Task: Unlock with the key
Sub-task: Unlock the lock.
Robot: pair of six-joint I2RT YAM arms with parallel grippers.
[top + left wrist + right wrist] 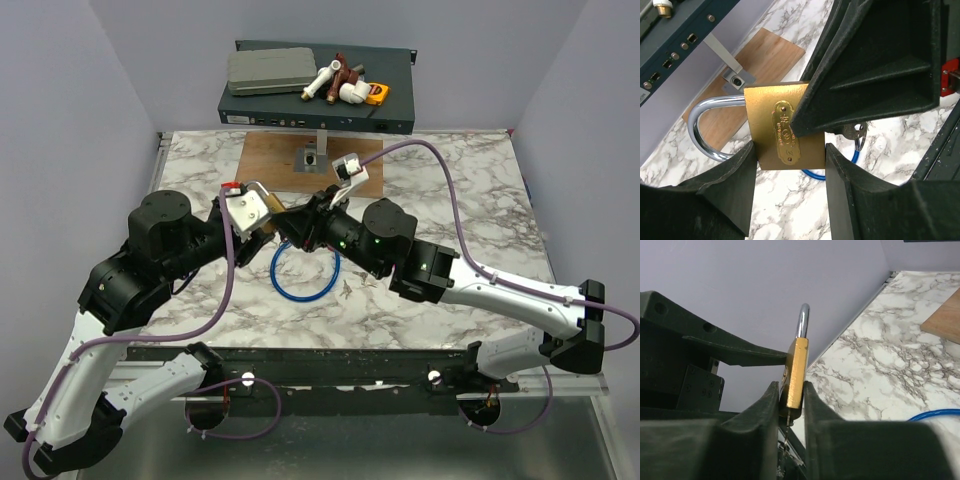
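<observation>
The brass padlock (262, 206) with its silver shackle (705, 125) is held above the marble table between both grippers. My left gripper (258, 214) is shut on the padlock's narrow sides (785, 127). My right gripper (293, 224) reaches in from the right. Its fingers (771, 402) press on the two flat faces of the padlock's lower end (796, 375). The small silver key (855, 134) sticks out of the padlock's bottom. It shows edge-on between the right fingers in the right wrist view (789, 432), and they do not pinch it. No red strap clearly shows.
A blue cable loop (305, 275) lies on the table under the grippers. A wooden board (270, 160) carrying a metal hasp (310, 158) lies behind. A dark equipment box (318, 100) holding small items stands at the back.
</observation>
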